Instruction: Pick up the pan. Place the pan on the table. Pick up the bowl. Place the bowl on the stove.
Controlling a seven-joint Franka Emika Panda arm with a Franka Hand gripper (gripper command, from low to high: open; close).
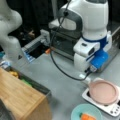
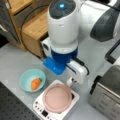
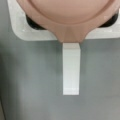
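The pan (image 1: 104, 91) is sitting on the stove (image 1: 113, 108), covering most of the black top in both front views; its white handle (image 3: 71, 68) is sticking out past the stove's edge over the table (image 3: 27, 75), and the wrist view is looking straight down on it. The gripper (image 2: 71, 81) is hanging just above that handle, near the stove's far corner in a front view; its fingers are not showing in the wrist view, but they are standing fully open; I cannot tell whether they are touching the handle. Nothing is being held that I can see.

The bowl (image 2: 32, 80), with an orange item (image 2: 35, 83) inside, is resting on the table just beside the stove, towards a front view's left.

My judgement of the risks: the handle is narrow and short, so a grip landing off-centre is likely to let the pan twist or tip; a pan dragged sideways is liable to shift the light stove; the bowl is lying close enough to be knocked by a swinging pan.
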